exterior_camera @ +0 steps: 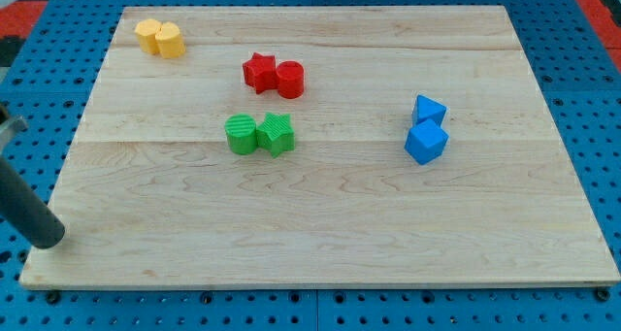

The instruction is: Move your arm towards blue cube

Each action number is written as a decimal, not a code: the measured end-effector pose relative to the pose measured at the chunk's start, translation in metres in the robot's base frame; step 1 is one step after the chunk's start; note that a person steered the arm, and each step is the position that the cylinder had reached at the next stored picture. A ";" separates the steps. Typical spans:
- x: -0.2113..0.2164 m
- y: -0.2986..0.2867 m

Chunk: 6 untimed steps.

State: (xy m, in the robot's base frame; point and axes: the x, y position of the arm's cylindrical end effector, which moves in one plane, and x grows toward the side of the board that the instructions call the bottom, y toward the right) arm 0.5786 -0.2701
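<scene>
Counting two blue blocks (426, 129), two green (259, 134)

Rod (21, 207) enters from the view's left edge; its upper length is cut off there, with a blurred grey part at the edge. My tip (47, 238) is soft-edged, and contact with the wooden board (320, 234) cannot be confirmed. The yellow pair (159, 38) is small; shapes uncertain, possibly a hexagon and a cylinder.

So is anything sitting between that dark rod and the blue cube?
No: in the camera view, bare board lies between my tip and the blue cube; the green blocks sit above that line.
</scene>
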 end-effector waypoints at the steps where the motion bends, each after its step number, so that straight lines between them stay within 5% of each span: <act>1: 0.003 0.018; 5: -0.085 0.305; 6: -0.084 0.282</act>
